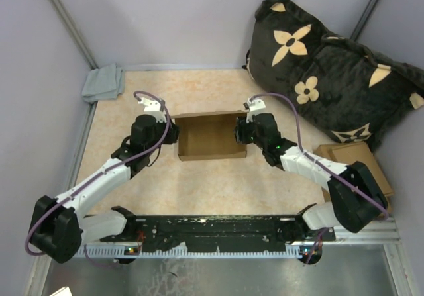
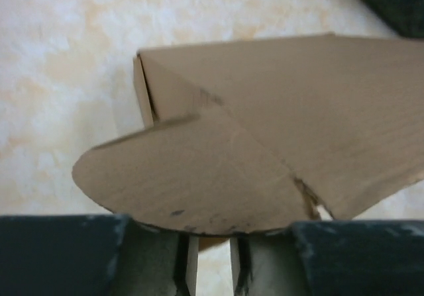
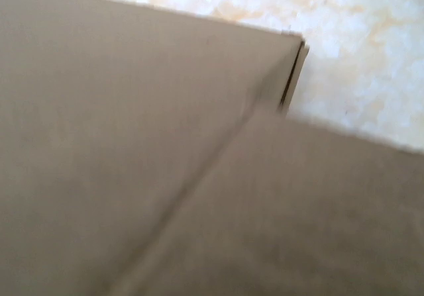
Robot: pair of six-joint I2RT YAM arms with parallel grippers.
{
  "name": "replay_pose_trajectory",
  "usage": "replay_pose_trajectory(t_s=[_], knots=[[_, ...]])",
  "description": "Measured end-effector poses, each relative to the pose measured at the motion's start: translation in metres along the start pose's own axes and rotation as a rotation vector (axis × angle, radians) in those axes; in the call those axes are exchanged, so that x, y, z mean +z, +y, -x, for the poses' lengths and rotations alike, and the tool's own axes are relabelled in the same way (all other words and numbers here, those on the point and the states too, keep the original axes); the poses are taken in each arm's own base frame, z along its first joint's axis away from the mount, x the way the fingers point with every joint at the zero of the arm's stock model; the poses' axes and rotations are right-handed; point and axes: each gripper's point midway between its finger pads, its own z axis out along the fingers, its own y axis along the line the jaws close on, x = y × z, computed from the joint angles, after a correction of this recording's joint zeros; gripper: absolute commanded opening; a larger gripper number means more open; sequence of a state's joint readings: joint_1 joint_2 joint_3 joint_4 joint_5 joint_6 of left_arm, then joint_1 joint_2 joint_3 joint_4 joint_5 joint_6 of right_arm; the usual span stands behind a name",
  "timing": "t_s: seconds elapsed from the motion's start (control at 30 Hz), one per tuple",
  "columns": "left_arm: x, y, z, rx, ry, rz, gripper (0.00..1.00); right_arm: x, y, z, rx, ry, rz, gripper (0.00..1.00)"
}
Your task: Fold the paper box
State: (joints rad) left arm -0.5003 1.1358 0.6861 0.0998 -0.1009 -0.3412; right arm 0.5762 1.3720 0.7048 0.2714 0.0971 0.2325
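Brown cardboard, the paper box (image 1: 211, 137) sits mid-table (image 1: 199, 190), walls raised. The left gripper (image 1: 171, 132) is at the box's left end, jaws narrowly apart with nothing between them. The right gripper (image 1: 240, 132) is at its right end; its jaws are hidden, so I cannot tell their state.

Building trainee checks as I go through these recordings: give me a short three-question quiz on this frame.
1. True or false: the paper box sits between the left gripper and the right gripper.
2. What lies at the far left corner of the table? A) grey cloth B) sponge C) cup
3. Fill in: in the left wrist view, the flap above the fingers has a ___ edge.
Key: 1 true; 2 A; 3 rounded.
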Motion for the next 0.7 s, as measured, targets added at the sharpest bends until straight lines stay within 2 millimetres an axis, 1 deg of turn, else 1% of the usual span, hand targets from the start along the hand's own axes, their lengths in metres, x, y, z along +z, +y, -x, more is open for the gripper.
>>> replay_pose_trajectory(t_s=[0.1,0.13,0.23,0.37,0.5,0.6,0.7], knots=[[-0.011,0.000,-0.020,-0.027,0.058,-0.002,0.39,-0.015,0.005,-0.016,0.019,0.075,0.026,0.56],[-0.015,-0.001,-0.027,-0.036,0.076,-0.006,0.41,-0.020,0.006,-0.020,0.025,0.087,0.032,0.57],[-0.031,-0.003,-0.043,-0.071,0.119,-0.024,0.42,-0.045,0.010,-0.036,0.046,0.126,0.073,0.58],[-0.054,-0.012,-0.049,-0.119,0.136,-0.079,0.43,-0.079,0.019,-0.051,0.085,0.165,0.145,0.59],[-0.079,-0.025,-0.046,-0.169,0.122,-0.162,0.42,-0.108,0.029,-0.051,0.135,0.150,0.211,0.58],[-0.096,-0.028,-0.044,-0.198,0.097,-0.199,0.42,-0.127,0.035,-0.042,0.170,0.104,0.251,0.58],[-0.105,-0.029,-0.038,-0.212,0.068,-0.209,0.43,-0.139,0.036,-0.033,0.200,0.064,0.262,0.61]])
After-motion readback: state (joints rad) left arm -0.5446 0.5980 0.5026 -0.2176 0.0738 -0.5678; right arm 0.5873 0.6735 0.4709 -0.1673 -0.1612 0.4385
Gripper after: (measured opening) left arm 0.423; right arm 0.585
